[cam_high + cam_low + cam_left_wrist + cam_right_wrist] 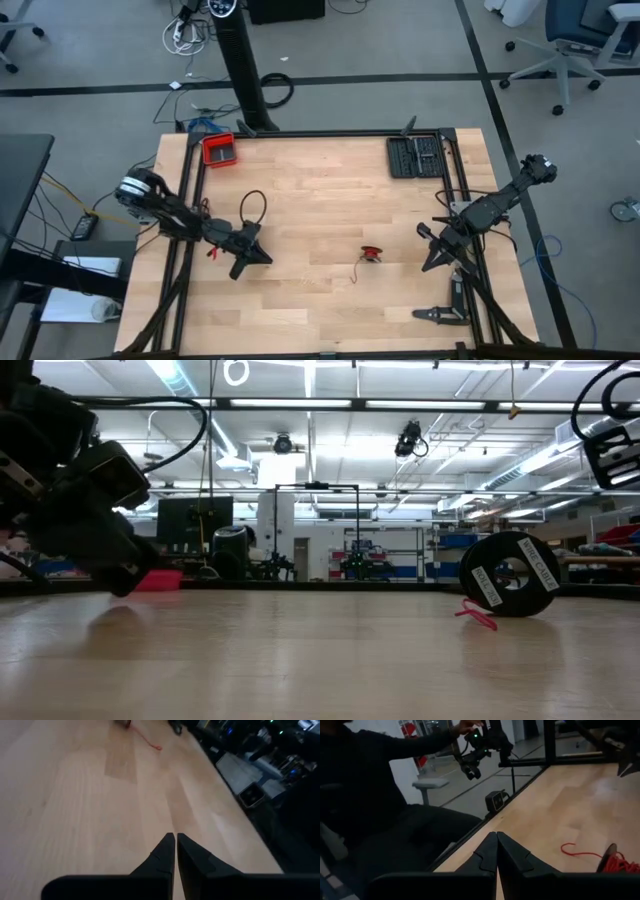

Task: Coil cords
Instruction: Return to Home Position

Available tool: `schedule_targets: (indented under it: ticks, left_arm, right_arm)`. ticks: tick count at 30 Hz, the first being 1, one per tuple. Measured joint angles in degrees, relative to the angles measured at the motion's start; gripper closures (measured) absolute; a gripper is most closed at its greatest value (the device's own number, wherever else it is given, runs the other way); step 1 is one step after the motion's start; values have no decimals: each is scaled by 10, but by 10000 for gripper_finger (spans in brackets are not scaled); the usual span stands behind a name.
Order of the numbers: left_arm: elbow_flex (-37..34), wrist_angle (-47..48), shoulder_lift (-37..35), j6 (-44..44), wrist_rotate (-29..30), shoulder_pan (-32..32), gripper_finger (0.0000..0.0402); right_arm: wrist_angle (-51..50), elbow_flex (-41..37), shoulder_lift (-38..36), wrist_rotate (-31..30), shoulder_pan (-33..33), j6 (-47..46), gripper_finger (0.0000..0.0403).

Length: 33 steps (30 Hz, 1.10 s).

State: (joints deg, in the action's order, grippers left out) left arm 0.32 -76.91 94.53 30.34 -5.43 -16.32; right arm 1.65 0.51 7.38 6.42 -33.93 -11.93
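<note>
While both arms hang low at opposite ends of the table [320, 190], L gripper [175, 839] and R gripper [496, 836] have fingers pressed together, holding nothing. Red cord [372, 252] sits wound on spool [510, 575] betw. them, nearer R, short tail loose.

You're looking at a worktop [320, 200] of pale wood boards, smooth and showing a soft sheen. The spool [510, 574] is looking like black plastic, wearing white paper-like labels [541, 567]. The red cord [619, 865] on it is reading as thin, smooth wire. The left hand [175, 839] and right hand [496, 836] are showing matt black fingers, and the red tray [219, 150] is looking like plastic.
</note>
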Motion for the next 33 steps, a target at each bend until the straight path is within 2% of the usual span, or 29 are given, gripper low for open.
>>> schedule_targets:
  ticks: [6, 15, 18, 24, 33]
  left_arm:
    - [0, 116, -98, 0, 3, 2, 380]
    - [2, 413, -234, -10, 2, 2, 380]
    - [2, 472, -268, -28, 1, 2, 380]
    - [0, 476, -342, -122, 5, 2, 380]
    - [0, 512, -424, -132, 5, 2, 380]
  right_arm:
    - [-3, 0, -1, -9, 0, 0, 395]
    - [-3, 0, -7, -10, 0, 0, 396]
    - [-3, -1, -22, -10, 0, 1, 394]
    - [-3, -1, -70, -10, 1, 1, 397]
    - [-3, -1, -72, -11, 1, 1, 394]
